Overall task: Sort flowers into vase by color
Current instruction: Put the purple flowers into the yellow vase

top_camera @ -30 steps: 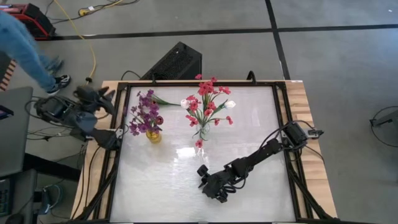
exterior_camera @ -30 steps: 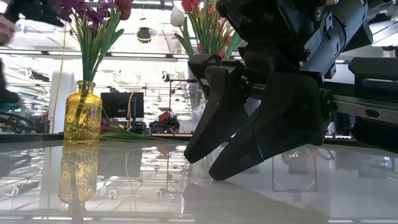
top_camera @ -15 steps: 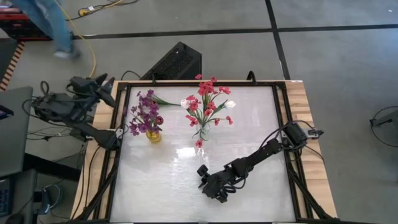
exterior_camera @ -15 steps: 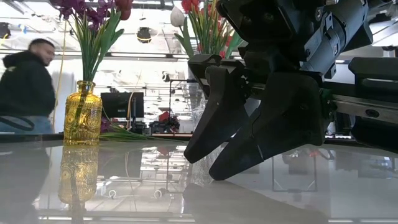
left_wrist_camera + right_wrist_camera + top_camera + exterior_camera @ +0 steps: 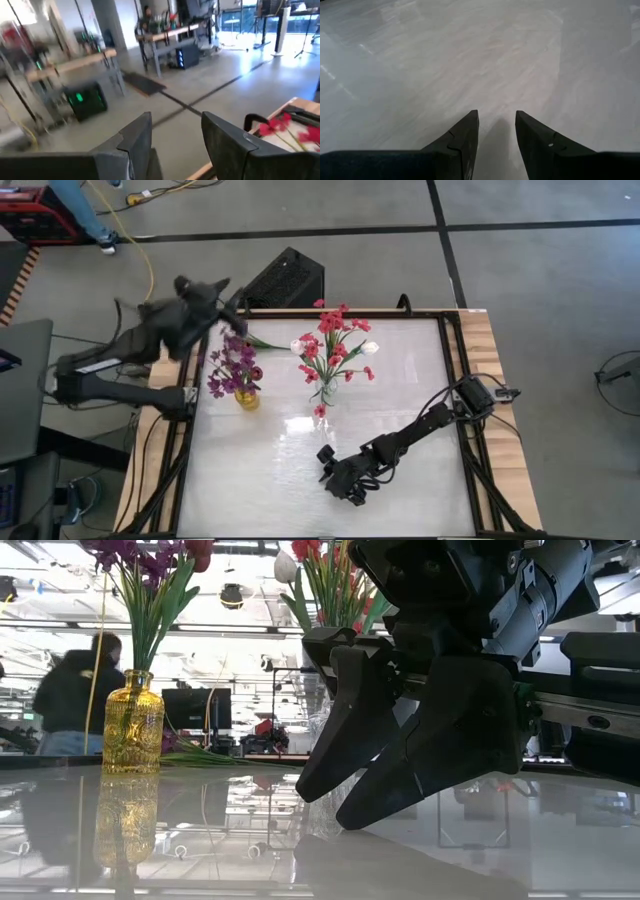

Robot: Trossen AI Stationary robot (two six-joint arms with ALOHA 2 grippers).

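A yellow vase point(image 5: 247, 399) at the table's left holds purple flowers point(image 5: 232, 367); it also shows in the low view point(image 5: 132, 723). A clear vase point(image 5: 328, 393) at the middle holds red-pink flowers point(image 5: 335, 338) and white buds point(image 5: 371, 348). A purple sprig lies flat on the table behind the yellow vase, and its green stem point(image 5: 268, 344) shows. My left gripper point(image 5: 232, 305) is open and empty high over the table's far left corner. My right gripper point(image 5: 332, 472) is open and empty, low over the near middle of the table.
A red flower head point(image 5: 320, 411) sits by the clear vase's foot. A black box point(image 5: 285, 278) stands on the floor beyond the far edge. A person point(image 5: 72, 695) is in the room behind. The glossy tabletop point(image 5: 400, 400) is bare to the right.
My left arm has swung from beyond the table's left edge toward the far left corner, with its gripper still open. The person in the room behind has walked on. My right arm and the flowers have kept still.
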